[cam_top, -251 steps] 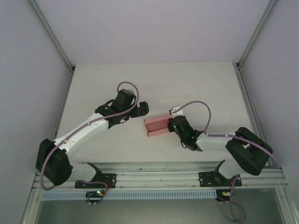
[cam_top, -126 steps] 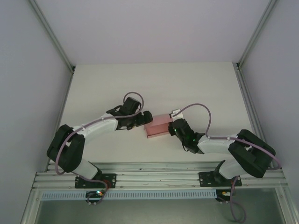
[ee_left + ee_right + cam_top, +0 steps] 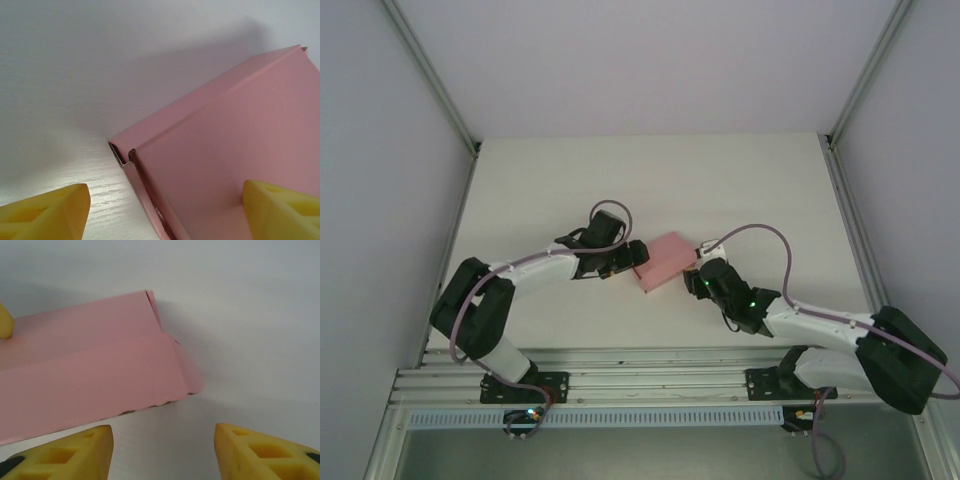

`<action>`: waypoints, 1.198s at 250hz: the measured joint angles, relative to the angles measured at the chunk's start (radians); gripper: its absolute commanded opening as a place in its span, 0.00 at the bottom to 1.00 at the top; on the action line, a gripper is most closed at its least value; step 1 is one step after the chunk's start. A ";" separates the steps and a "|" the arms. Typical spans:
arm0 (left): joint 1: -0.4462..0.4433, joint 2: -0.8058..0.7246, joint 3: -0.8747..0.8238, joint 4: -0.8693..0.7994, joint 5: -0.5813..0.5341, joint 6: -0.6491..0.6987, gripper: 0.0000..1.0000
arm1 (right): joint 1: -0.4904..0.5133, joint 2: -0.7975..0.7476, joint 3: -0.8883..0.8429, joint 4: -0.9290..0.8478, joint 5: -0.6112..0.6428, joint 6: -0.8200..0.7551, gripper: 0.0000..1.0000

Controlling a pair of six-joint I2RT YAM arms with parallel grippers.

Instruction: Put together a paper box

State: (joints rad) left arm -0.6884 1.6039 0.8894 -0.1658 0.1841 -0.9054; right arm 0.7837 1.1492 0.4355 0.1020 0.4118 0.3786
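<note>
You've got the box (image 3: 665,260) flanked mid-counter (image 3: 740,180) by the left tool (image 3: 634,254) and right tool (image 3: 701,277), both released, probably to square it.

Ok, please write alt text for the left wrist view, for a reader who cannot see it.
A pale pink paper box lies on a white table, one corner between the open yellow fingers of the left claw.

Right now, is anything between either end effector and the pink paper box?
Nothing visible does. The left end effector is open, straddling a corner of the paper box. The right end effector is open, facing its opposite end.
</note>
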 measured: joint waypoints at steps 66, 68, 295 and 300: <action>0.000 0.061 0.003 0.029 0.030 0.006 0.70 | 0.000 -0.166 0.016 -0.402 -0.066 0.111 0.85; 0.000 0.062 0.003 0.029 0.030 0.006 0.70 | 0.000 -0.171 0.020 -0.414 -0.067 0.115 0.86; 0.124 0.122 -0.059 0.311 0.241 0.085 0.27 | -0.467 0.422 0.514 -0.367 -0.699 -0.053 1.00; 0.129 0.122 -0.069 0.330 0.251 0.084 0.27 | -0.470 0.425 0.514 -0.364 -0.713 -0.053 1.00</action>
State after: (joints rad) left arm -0.5598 1.7264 0.8207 0.1646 0.4347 -0.8219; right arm 0.3138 1.5742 0.9493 -0.2623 -0.3012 0.3252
